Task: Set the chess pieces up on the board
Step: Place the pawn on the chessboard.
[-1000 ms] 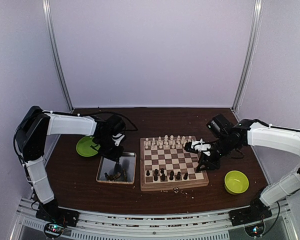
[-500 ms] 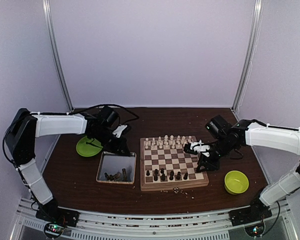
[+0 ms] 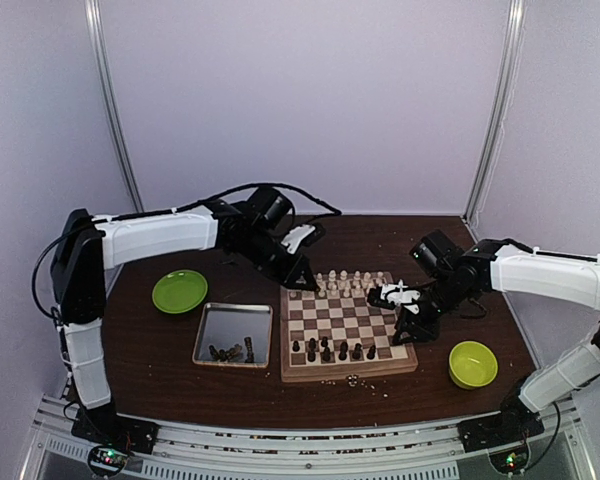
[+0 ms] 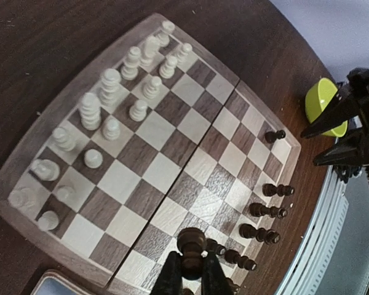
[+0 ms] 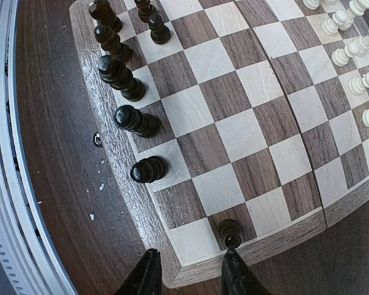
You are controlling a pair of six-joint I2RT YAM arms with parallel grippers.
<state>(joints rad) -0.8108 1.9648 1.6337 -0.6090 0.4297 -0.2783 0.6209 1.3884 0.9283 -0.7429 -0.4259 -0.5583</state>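
— Hovering by the far-left corner of the board [image 3: 320, 375], top view: left gripper [image 3: 302, 278]; right gripper [image 3: 402, 300] at its right edge.
— Left wrist?
— Jaws pinching a dark chess piece [image 4: 190, 241] (over squares by the dark row).
— Right wrist?
— Fingers [image 5: 149, 275] spread, empty, over the board's corner.

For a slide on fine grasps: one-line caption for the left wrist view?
Left gripper shut on a dark chess piece, held over the board, cream pieces lined along one edge.

The board [image 4: 163, 174] is checkered light and dark brown; the dark chess pieces [image 5: 135, 121] are blackish-brown.
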